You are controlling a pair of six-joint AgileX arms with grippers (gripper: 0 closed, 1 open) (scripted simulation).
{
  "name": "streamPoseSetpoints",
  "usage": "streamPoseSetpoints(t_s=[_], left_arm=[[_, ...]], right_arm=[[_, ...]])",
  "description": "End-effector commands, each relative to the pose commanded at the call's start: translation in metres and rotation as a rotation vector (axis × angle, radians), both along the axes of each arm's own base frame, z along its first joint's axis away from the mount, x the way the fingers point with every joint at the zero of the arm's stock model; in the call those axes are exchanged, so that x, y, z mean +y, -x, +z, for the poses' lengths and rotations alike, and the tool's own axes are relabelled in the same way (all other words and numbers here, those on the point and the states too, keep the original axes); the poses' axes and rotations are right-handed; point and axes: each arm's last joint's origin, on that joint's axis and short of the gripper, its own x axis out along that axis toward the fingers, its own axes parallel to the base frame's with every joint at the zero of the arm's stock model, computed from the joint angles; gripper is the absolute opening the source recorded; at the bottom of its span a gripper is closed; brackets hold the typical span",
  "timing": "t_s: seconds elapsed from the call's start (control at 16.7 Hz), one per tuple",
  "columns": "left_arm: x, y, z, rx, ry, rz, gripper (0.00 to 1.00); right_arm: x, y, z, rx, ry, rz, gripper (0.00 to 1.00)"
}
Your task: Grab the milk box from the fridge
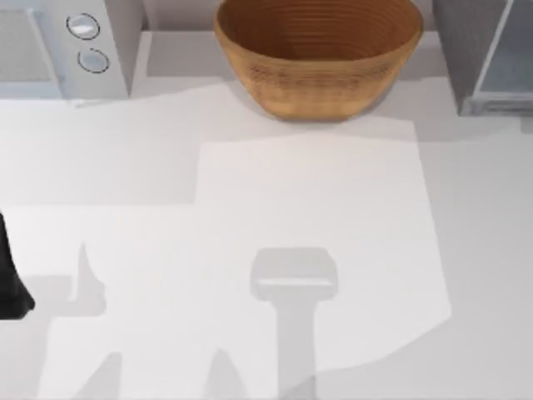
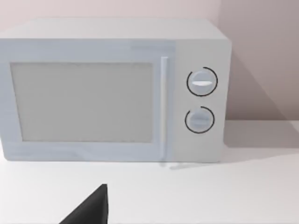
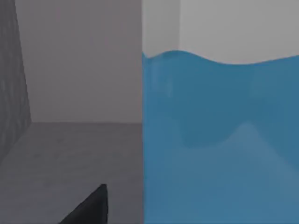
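White table [image 1: 316, 208] holds the fridge [image 1: 487, 58]; milk box [image 3: 219, 140] fills the right wrist view (end effector state unclear).

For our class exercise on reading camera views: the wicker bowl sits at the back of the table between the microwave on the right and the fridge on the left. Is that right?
Not quite: the sides are swapped. In the top view the wicker bowl sits at the back of the table, with the microwave on the left and the fridge on the right.
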Motion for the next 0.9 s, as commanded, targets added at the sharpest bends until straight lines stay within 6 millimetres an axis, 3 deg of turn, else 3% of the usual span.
streamPoseSetpoints(t_s=[0.3,0.66,0.9], left_arm=[[0.0,0.0,0.0,0.0,0.0,0.0,1.0],[0.0,0.0,0.0,0.0,0.0,0.0,1.0],[0.0,0.0,0.0,0.0,0.0,0.0,1.0]], right_arm=[[-0.001,-0.003,-0.001,0.002,-0.001,-0.001,1.0],[-0.002,-0.051,0.001,-0.008,0.002,0.0,1.0],[-0.001,-0.06,0.0,0.0,0.0,0.0,1.0]])
